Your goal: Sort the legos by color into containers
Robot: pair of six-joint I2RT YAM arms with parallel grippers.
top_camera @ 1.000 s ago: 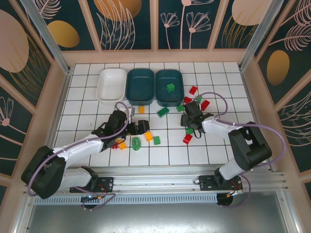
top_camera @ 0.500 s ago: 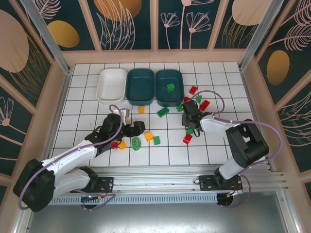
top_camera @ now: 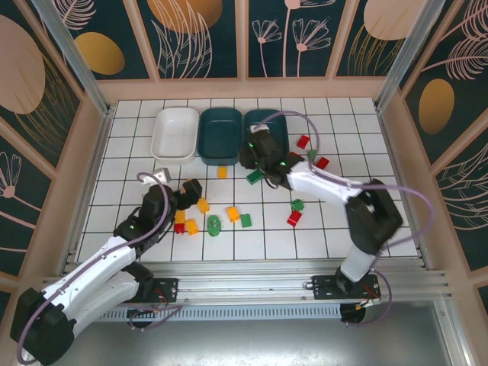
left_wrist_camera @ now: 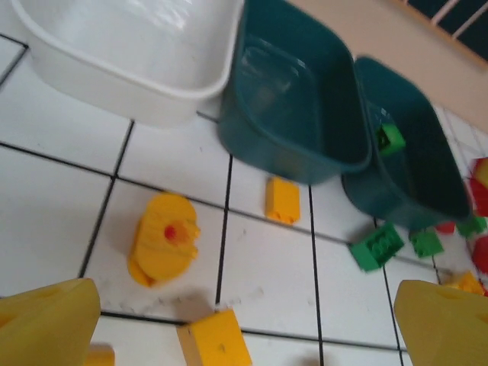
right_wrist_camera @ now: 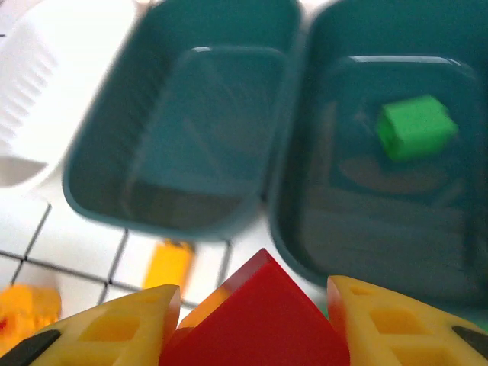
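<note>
Red is what you hold in the right gripper (right_wrist_camera: 254,305): its two yellow fingers (right_wrist_camera: 114,324) are pinched on a red lego (right_wrist_camera: 255,339) at the bottom edge of the wrist view. Above it, filling the upper middle of that frame, is the middle teal tray (right_wrist_camera: 202,114) with its floor bare. At upper right is the right teal tray (right_wrist_camera: 396,221), with one green lego (right_wrist_camera: 415,126) in it. A corner of the white tray (right_wrist_camera: 38,84) shows at upper left, and an orange lego (right_wrist_camera: 168,263) lies on the tiles just below the middle tray's rim. From overhead, you have this gripper above the seam between the two teal trays, a little above the frame's centre.

Your left gripper (left_wrist_camera: 245,324) is spread wide over the tiles, its fingertips in the two bottom corners of its wrist view. Between them, at the bottom edge, lies an orange block (left_wrist_camera: 217,343). Up and left of it sits a rounded orange piece (left_wrist_camera: 162,236). Overhead, this gripper is left of centre in the frame. To its right, loose legos lie scattered on the floor, among them a round green piece (top_camera: 214,226) and a stray red brick (top_camera: 293,219).
</note>
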